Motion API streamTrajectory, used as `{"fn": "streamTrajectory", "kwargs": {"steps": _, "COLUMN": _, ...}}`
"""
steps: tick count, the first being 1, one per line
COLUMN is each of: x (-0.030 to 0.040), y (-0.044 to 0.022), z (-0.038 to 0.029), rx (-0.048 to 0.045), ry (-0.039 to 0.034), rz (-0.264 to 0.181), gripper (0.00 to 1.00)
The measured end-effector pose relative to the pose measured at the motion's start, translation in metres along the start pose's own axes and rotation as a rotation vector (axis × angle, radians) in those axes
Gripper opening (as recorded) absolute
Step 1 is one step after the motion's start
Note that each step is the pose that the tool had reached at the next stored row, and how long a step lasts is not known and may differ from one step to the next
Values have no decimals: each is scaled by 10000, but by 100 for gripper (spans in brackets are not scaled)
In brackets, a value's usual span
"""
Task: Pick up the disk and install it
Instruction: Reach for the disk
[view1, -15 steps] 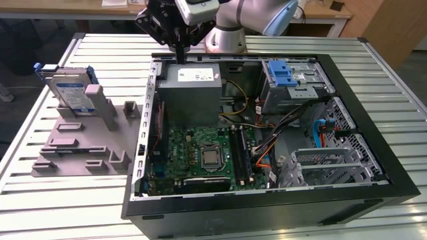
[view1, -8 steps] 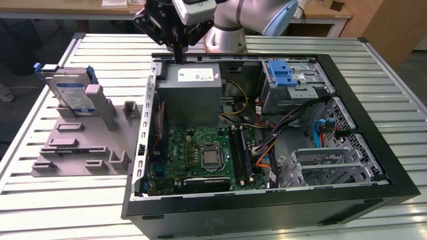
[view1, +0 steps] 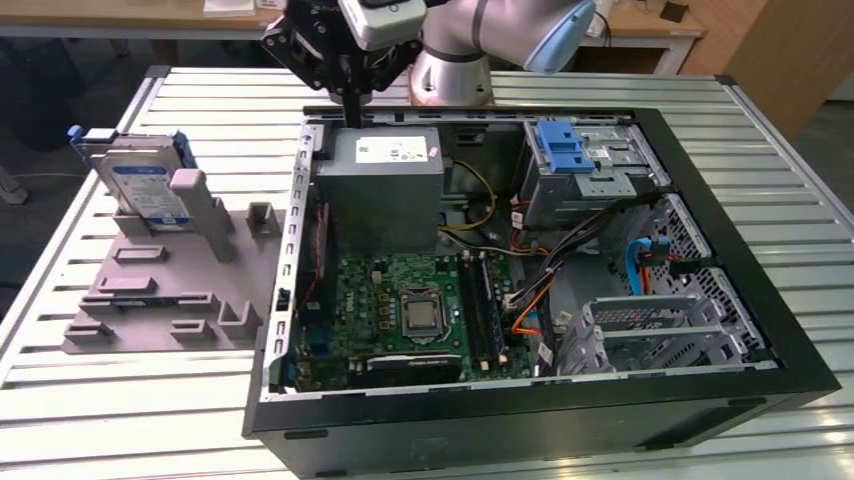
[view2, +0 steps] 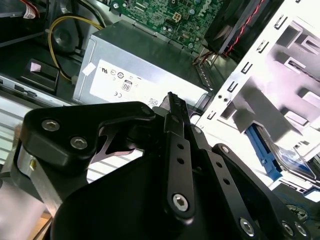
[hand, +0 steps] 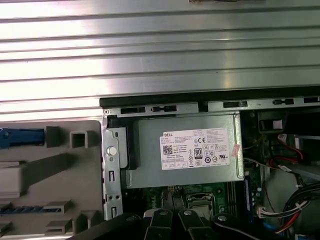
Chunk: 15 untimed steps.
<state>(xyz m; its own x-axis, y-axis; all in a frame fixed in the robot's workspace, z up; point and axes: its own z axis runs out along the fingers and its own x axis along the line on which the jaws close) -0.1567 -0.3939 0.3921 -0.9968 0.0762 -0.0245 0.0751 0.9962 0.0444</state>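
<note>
The disk (view1: 144, 182), silver-grey with a white-and-blue label and a blue carrier frame, stands on edge in a grey holder (view1: 160, 290) on the table at the exterior view's left. My gripper (view1: 351, 112) hangs over the far edge of the open computer case (view1: 534, 420), just above the grey power supply box (view1: 387, 185), well apart from the disk. Its black fingers (view2: 172, 107) lie pressed together with nothing between them. In the second wrist view the disk (view2: 292, 164) sits beyond the case wall. The disk's blue frame (hand: 20, 136) also shows in the first wrist view.
Inside the case lie the green motherboard (view1: 400, 310), loose cables (view1: 547, 270) and a metal drive cage with a blue latch (view1: 567, 148). The slatted metal table (view1: 120, 400) runs round the case. The arm's base (view1: 447, 75) stands behind the case.
</note>
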Motion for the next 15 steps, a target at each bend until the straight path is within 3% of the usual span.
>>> {"fn": "streamTrajectory", "kwargs": {"steps": 15, "x": 110, "y": 19, "z": 4, "rx": 1, "ry": 1, "rz": 0, "gripper": 11}}
